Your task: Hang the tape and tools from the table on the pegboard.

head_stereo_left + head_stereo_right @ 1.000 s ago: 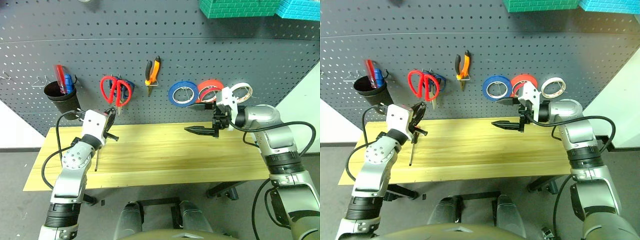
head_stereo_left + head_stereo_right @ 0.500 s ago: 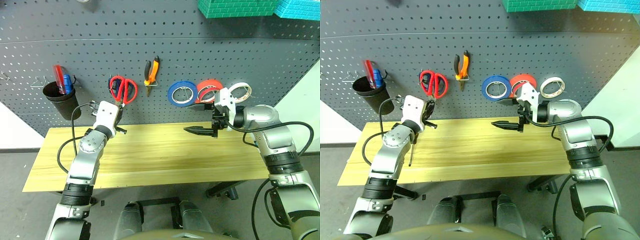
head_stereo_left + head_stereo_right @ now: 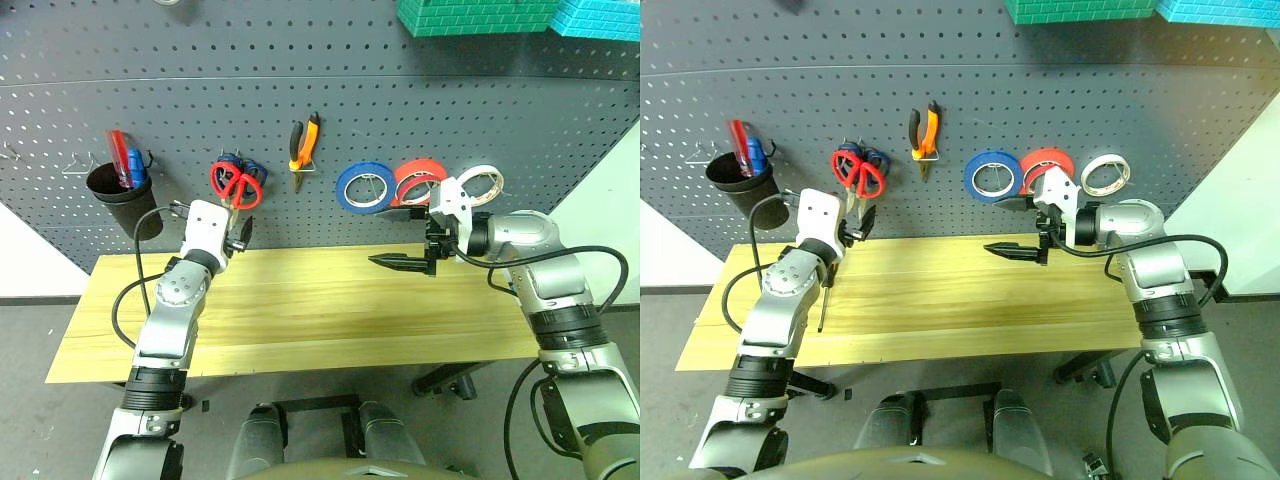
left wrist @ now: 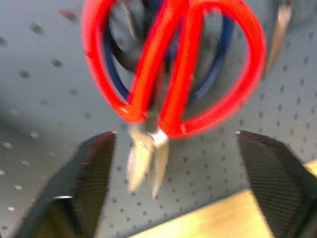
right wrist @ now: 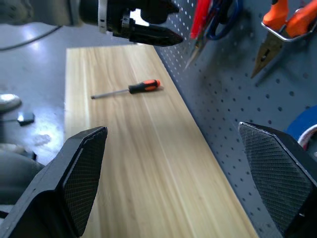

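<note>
Hanging on the pegboard (image 3: 330,100), the red scissors (image 3: 238,184) cover blue scissors (image 3: 848,160) behind. Left gripper (image 3: 238,232) gapes empty just below them; right gripper (image 3: 403,236) gapes empty over the table (image 3: 330,315). Screwdriver (image 3: 823,300) lies near its left edge, partly hidden. Pliers (image 3: 305,146) and tape (image 3: 420,177) hang.

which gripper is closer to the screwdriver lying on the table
Left. The left gripper hovers open well above the screwdriver, below the red-handled scissors. The right gripper, open, is far across the table.
</note>
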